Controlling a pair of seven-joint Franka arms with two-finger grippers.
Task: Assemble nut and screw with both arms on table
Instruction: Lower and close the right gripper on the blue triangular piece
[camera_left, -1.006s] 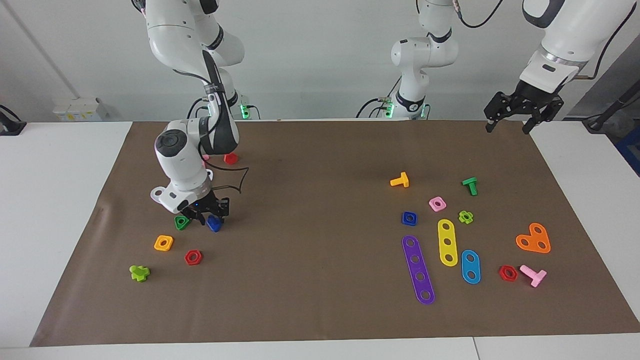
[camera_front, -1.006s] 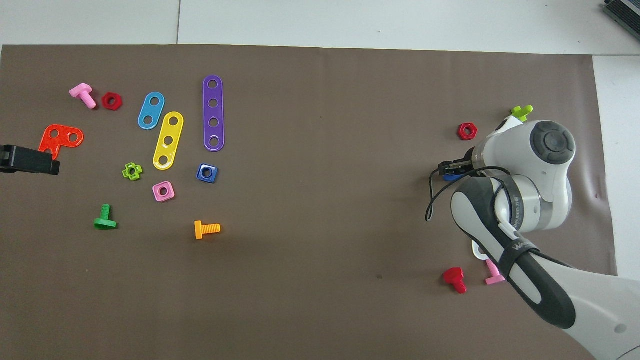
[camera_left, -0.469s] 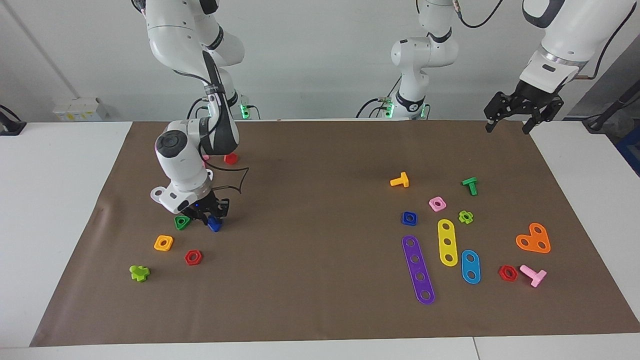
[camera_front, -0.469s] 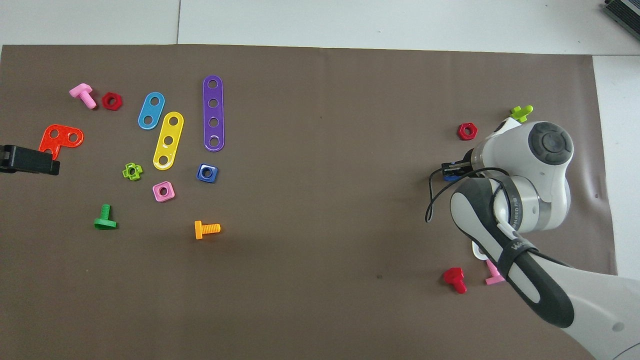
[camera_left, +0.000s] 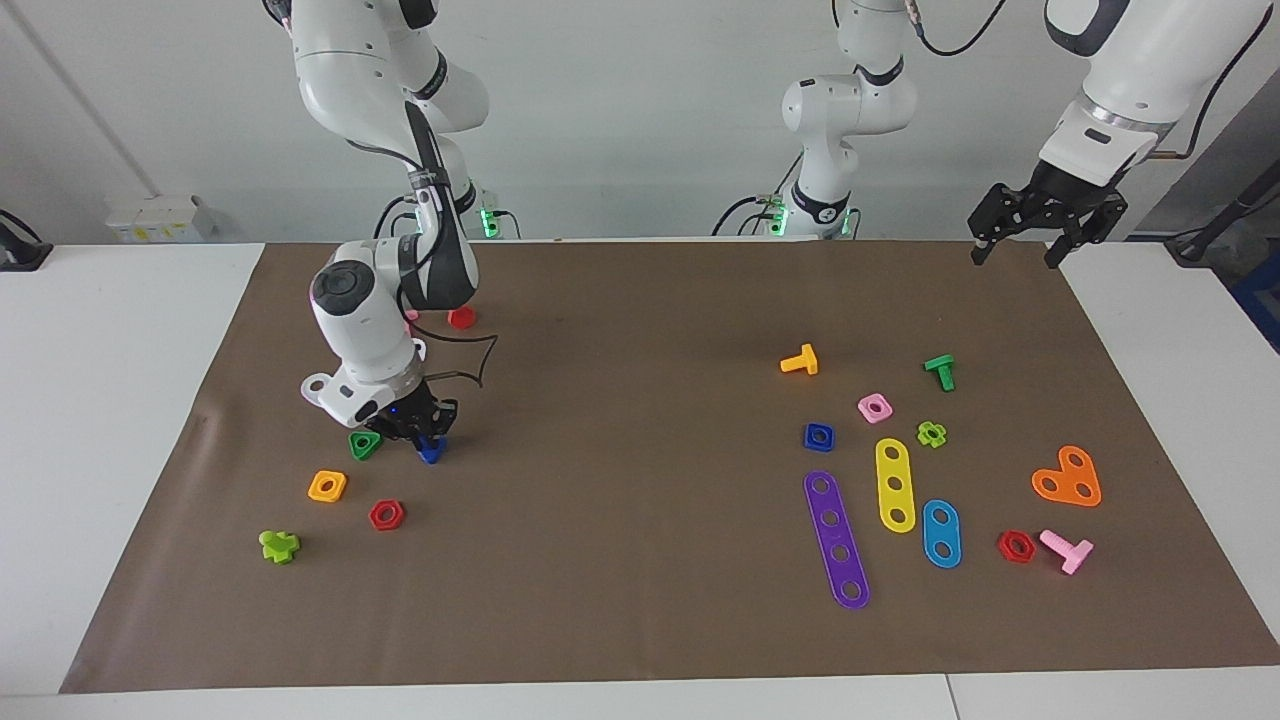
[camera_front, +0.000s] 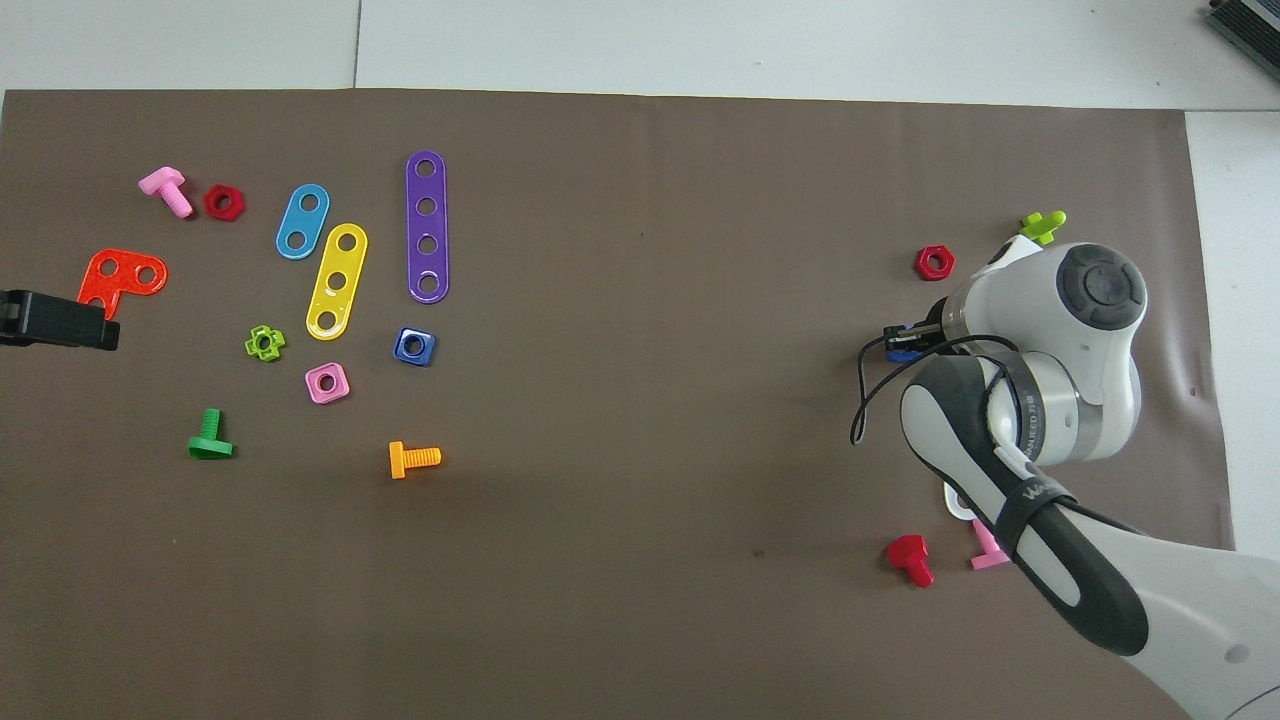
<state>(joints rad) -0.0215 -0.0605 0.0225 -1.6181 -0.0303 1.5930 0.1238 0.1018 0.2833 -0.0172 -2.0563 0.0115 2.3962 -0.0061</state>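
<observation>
a white wall stands at the robots' end of a wide white table (camera_left: 120, 420) with a big brown mat (camera_left: 640, 600) on most of it.

the right arm (camera_left: 375, 240) bends down low over the mat at its own end of the table. the left arm (camera_left: 1130, 70) waits up high over the mat corner by its base.

the right gripper (camera_left: 425, 438) (camera_front: 900, 343) points down, and its two fingers are closed on the screw (camera_left: 430, 452) (camera_front: 903, 352), a little dark blue bolt. the screw is right down at the mat, but i cannot tell if it touches. the left gripper (camera_left: 1045, 215) (camera_front: 55, 320) hangs in the air with its fingers spread wide and nothing in them.

the nut (camera_left: 818, 436) (camera_front: 414, 346), a small dark blue square with a round hole, lies flat on the mat toward the left arm's end, well apart from the screw. it is near one end of a long purple strip (camera_left: 837, 539). a pink square nut (camera_left: 875, 407) lies near it, a bit nearer to the robots.

a green triangle nut (camera_left: 365, 445) lies just beside the right gripper. an orange square nut (camera_left: 327, 486) and a red nut (camera_left: 386, 515) lie near it, farther from the robots.
</observation>
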